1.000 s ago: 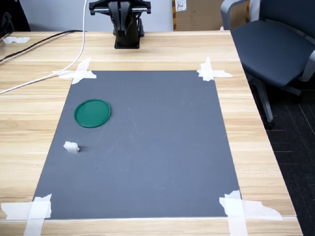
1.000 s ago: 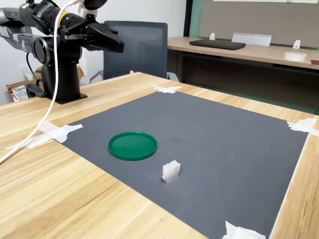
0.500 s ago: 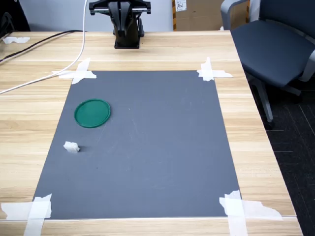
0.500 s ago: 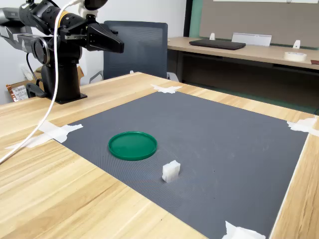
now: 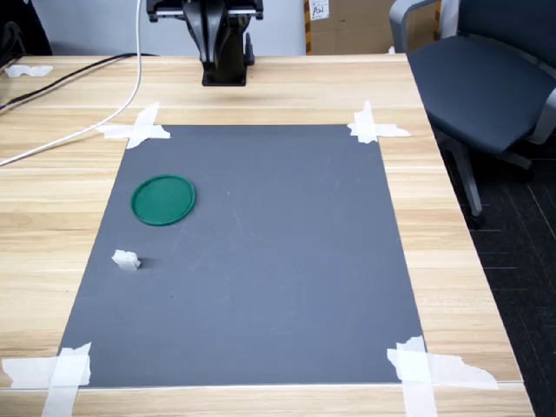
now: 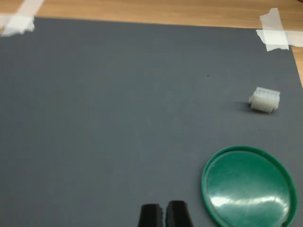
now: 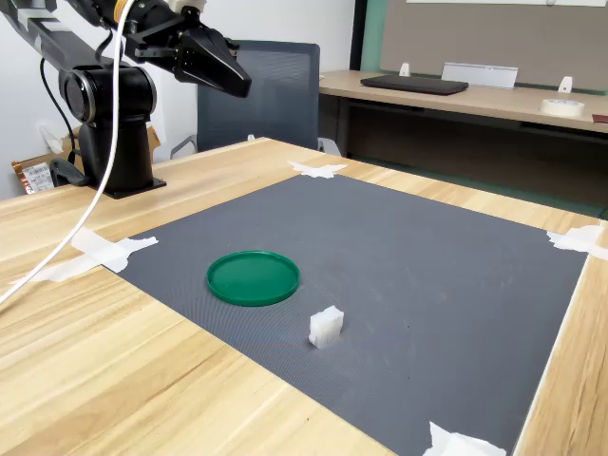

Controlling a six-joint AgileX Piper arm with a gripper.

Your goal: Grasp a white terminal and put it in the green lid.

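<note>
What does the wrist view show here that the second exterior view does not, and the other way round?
Only the wrist view: the gripper seen from behind its dark fingers, nearly together, and the ribbed face of the white terminal.
Only the second exterior view: the arm's base on the wooden table, a white cable, an office chair and a far desk.
Both: the green lid, empty, the terminal lying apart from it on the grey mat, and tape at the mat's corners.

Wooden table (image 5: 452, 252); grey office chair (image 5: 486, 78) beside it — dark floor.
</note>
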